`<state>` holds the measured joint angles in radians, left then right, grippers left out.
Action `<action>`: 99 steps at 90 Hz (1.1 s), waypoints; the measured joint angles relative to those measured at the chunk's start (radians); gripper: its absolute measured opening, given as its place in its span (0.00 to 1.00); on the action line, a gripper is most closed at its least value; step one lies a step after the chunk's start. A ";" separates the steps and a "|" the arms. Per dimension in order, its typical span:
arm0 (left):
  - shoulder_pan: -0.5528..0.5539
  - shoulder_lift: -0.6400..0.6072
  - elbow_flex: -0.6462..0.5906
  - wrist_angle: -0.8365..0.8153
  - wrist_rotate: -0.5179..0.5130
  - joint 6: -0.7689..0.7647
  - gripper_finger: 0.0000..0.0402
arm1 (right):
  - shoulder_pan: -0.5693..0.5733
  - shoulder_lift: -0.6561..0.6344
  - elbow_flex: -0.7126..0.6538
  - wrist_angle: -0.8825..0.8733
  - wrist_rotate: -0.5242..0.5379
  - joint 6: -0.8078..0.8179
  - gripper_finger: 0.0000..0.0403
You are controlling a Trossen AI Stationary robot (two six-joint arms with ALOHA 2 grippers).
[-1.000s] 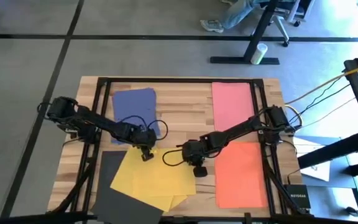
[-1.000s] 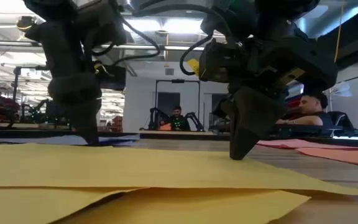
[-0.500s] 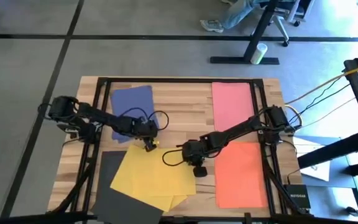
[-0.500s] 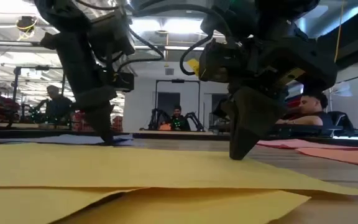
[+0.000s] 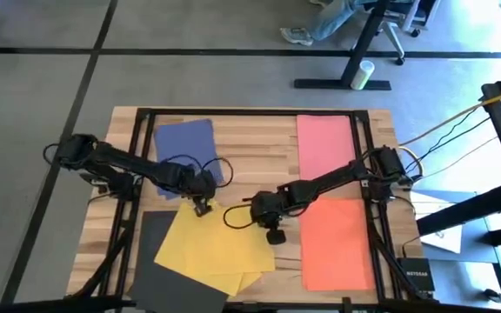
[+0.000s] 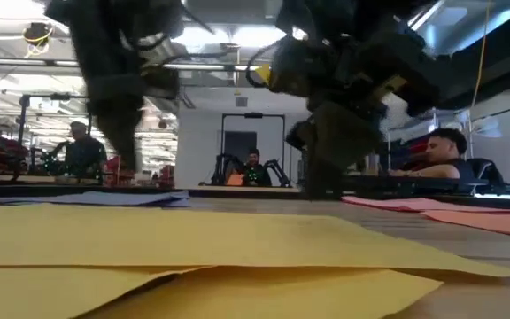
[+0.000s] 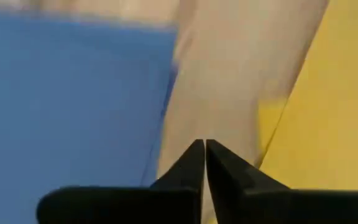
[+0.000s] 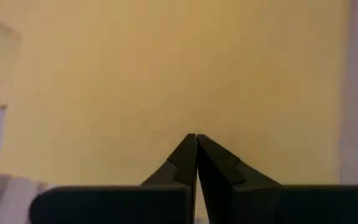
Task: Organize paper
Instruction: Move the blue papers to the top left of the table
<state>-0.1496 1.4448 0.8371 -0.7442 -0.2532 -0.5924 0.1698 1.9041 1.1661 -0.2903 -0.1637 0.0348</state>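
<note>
The yellow paper [image 5: 211, 246] lies askew at the desk's [image 5: 259, 143] near edge. The left gripper [image 5: 201, 207] hovers by the paper's far edge and the right gripper by its right edge, fingers clenched and empty. To square it, both should press evenly and slide together, avoiding buckling.

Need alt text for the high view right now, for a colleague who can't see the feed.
Overhead view of a wooden table with both arms meeting at the yellow paper: left gripper at its far corner, right gripper at its right edge. Navy sheet far left, pink sheet far right, orange sheet near right.
</note>
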 joint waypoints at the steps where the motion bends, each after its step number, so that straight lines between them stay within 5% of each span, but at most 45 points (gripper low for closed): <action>1: -0.006 -0.001 0.000 -0.011 -0.003 -0.012 0.00 | -0.007 0.000 0.005 0.000 0.007 -0.006 0.00; 18: -0.120 -0.033 0.000 -0.062 -0.073 -0.145 0.00 | -0.131 0.012 0.066 0.083 0.068 -0.080 0.00; 40: -0.230 -0.076 -0.034 0.066 -0.161 -0.201 0.00 | -0.247 0.136 0.182 0.134 0.041 -0.143 0.00; 68: -0.339 -0.226 -0.186 0.317 -0.164 -0.194 0.00 | -0.270 0.307 0.317 0.124 0.025 -0.194 0.00; 99: -0.364 -0.280 -0.265 0.330 -0.164 -0.291 0.00 | -0.279 0.461 0.496 0.114 -0.024 -0.197 0.00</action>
<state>-0.5137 1.1652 0.5719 -0.4142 -0.4170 -0.8833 -0.1089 2.3649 1.6626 -0.1768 -0.1879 -0.1620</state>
